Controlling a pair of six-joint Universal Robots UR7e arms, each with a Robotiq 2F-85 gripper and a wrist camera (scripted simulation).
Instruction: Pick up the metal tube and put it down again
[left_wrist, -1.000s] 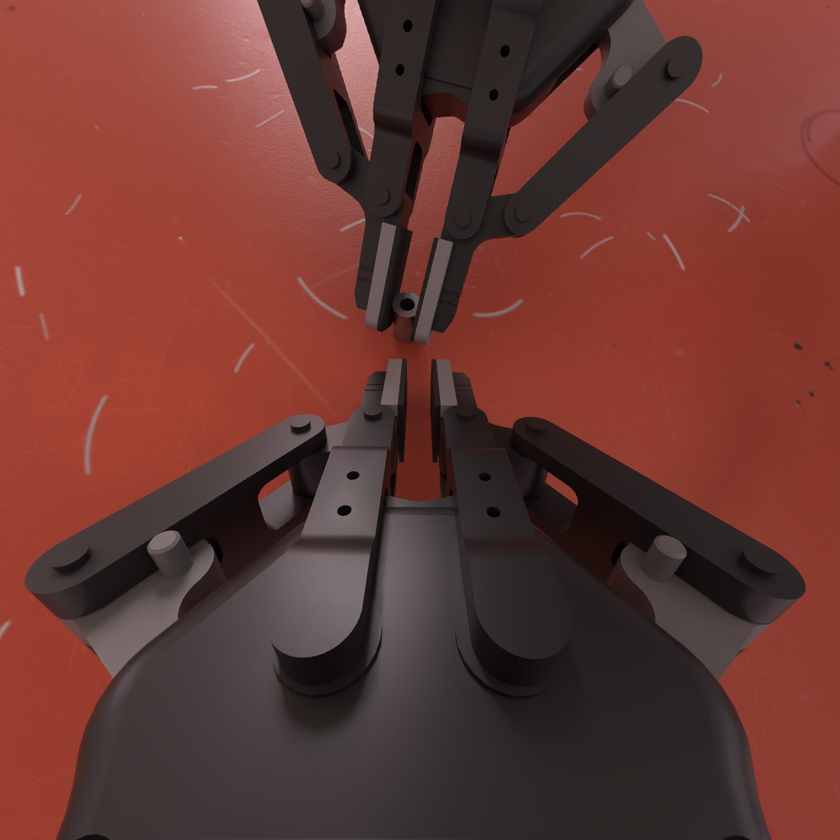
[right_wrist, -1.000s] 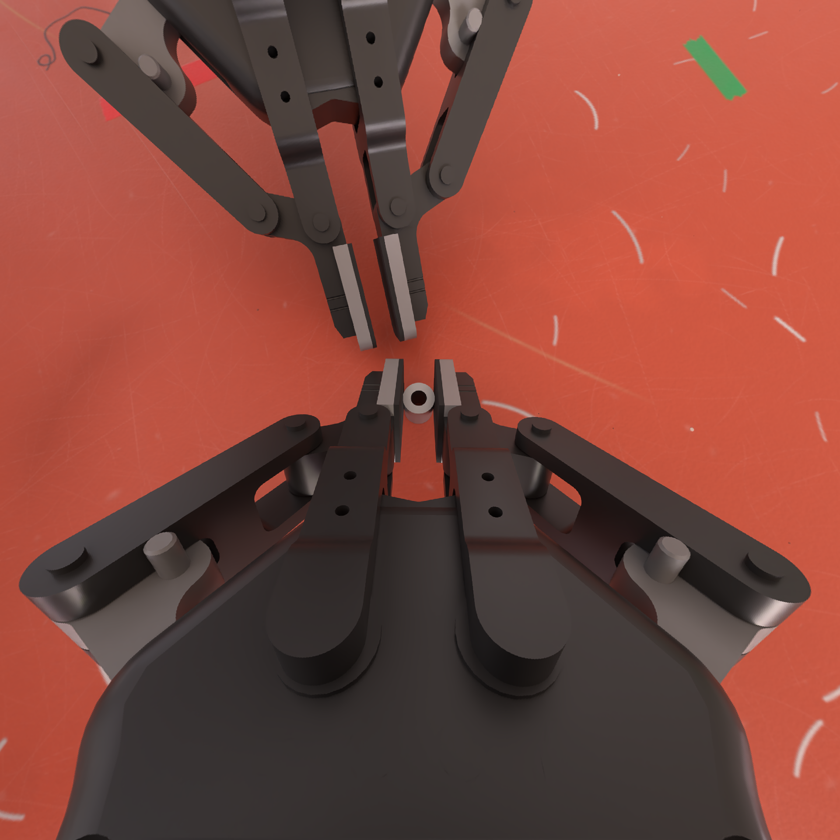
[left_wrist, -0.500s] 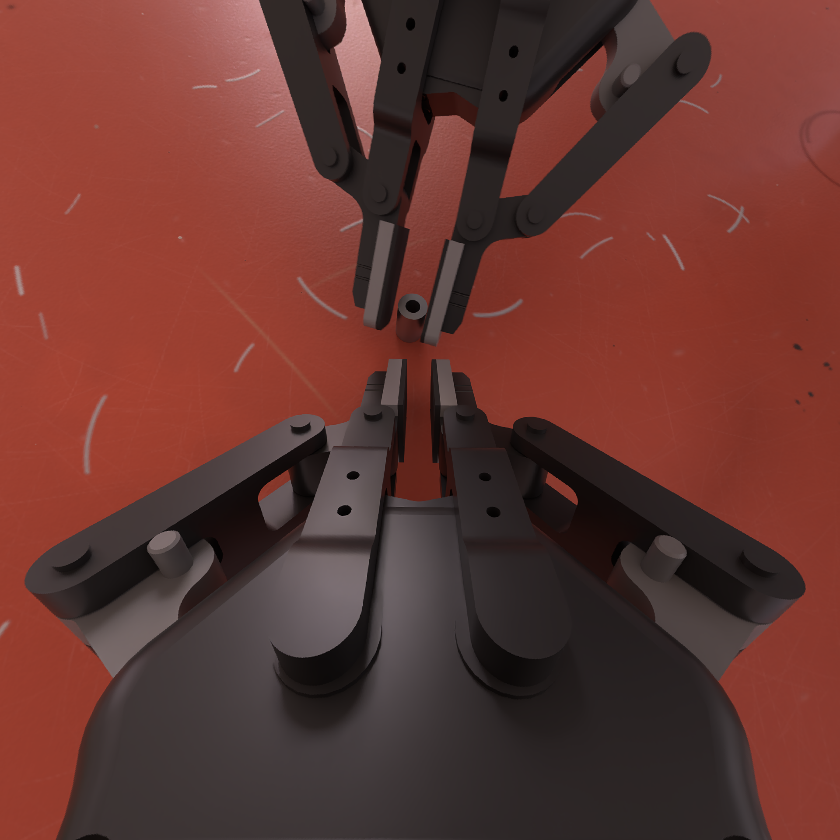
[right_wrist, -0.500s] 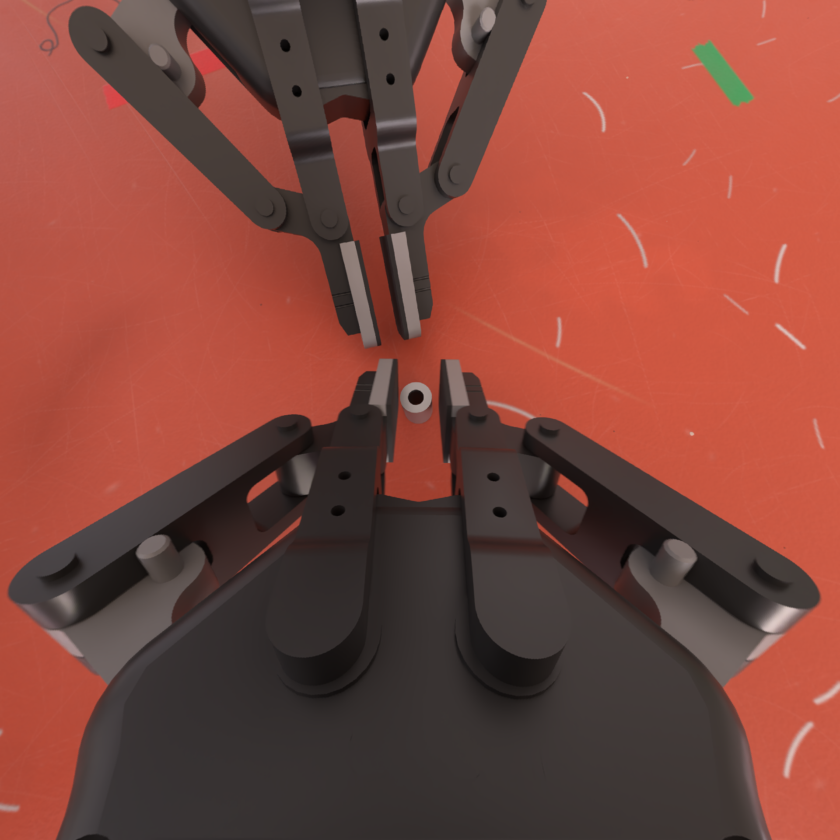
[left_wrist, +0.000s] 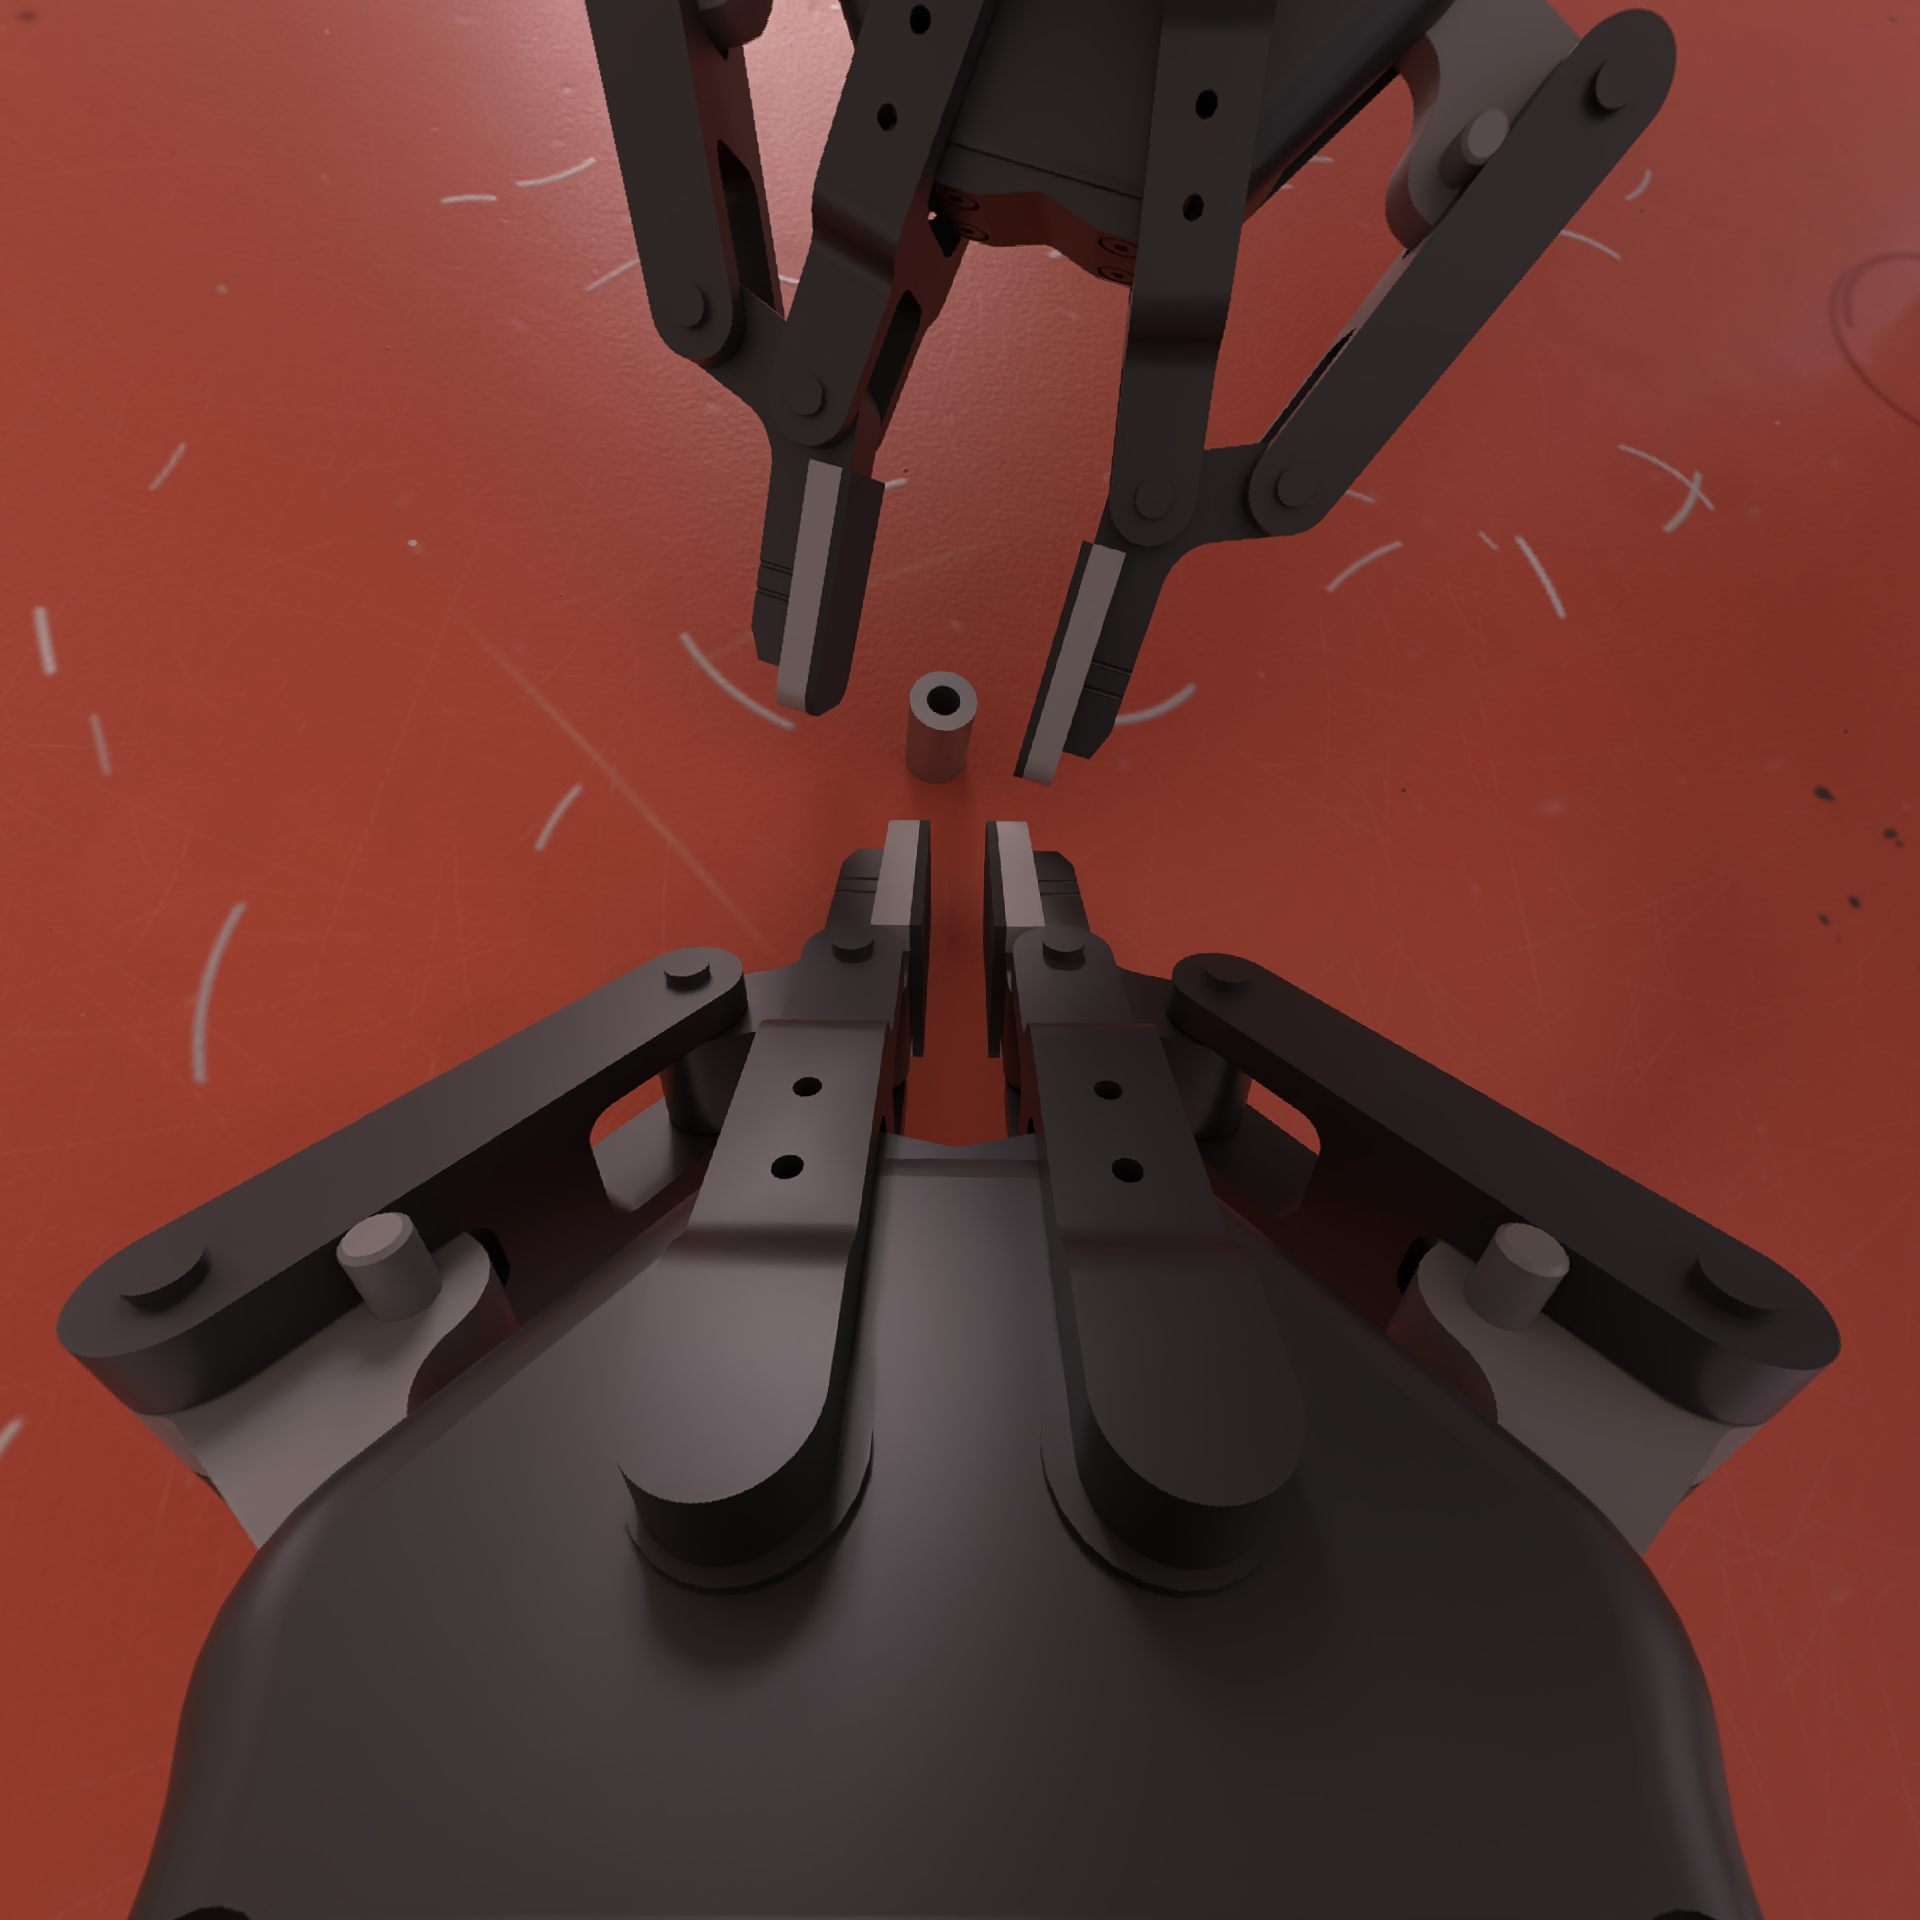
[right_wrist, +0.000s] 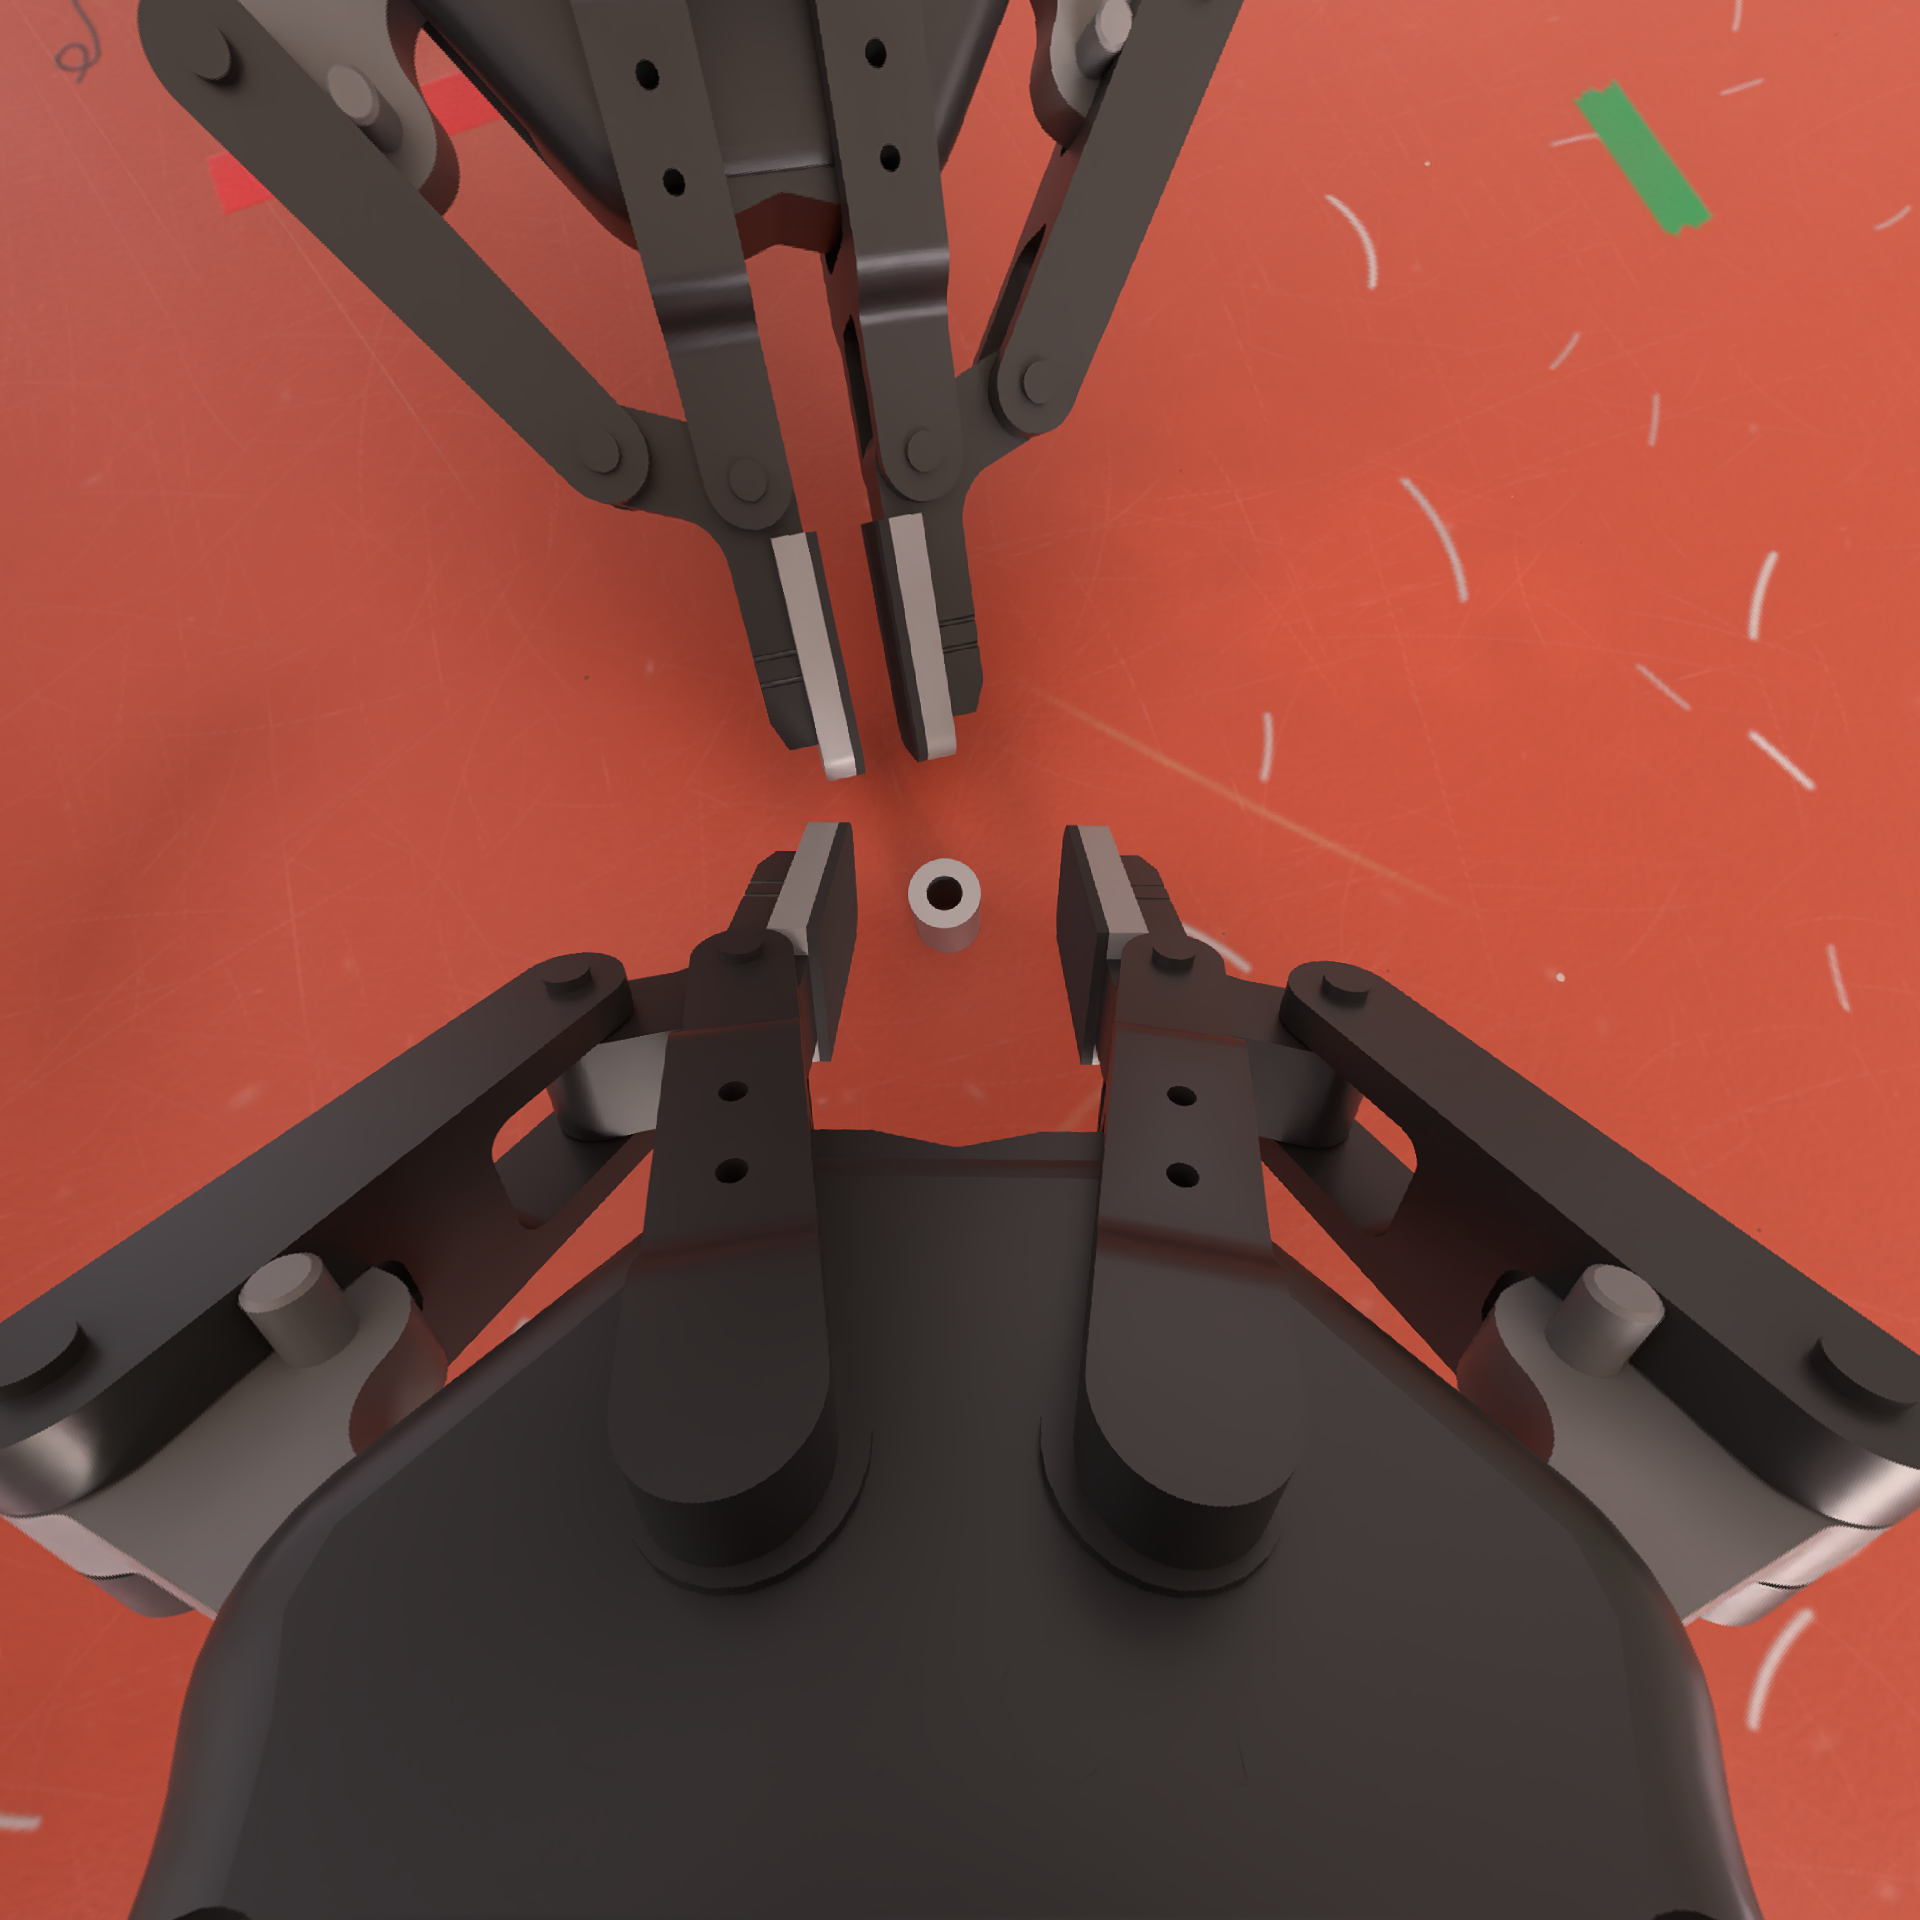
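The metal tube (left_wrist: 940, 740) is a short grey cylinder with a hole through it. It stands upright on the red table, also in the right wrist view (right_wrist: 943, 902). My right gripper (right_wrist: 958, 836) is open, with a finger on either side of the tube and a clear gap to each pad. It also shows from the front in the left wrist view (left_wrist: 928, 732). My left gripper (left_wrist: 956, 831) is slightly open and empty, its tips just short of the tube. It faces the right gripper in the right wrist view (right_wrist: 888, 756).
The red table (right_wrist: 1455, 935) bears white scratches all over. A green tape strip (right_wrist: 1642, 156) lies at the far right and a red tape strip (right_wrist: 239, 182) at the far left. Black specks (left_wrist: 1849, 862) mark the table at the right.
My right gripper has opened and let go of the tube, which now stands free between its fingers. My left gripper has stayed in place, slightly open.
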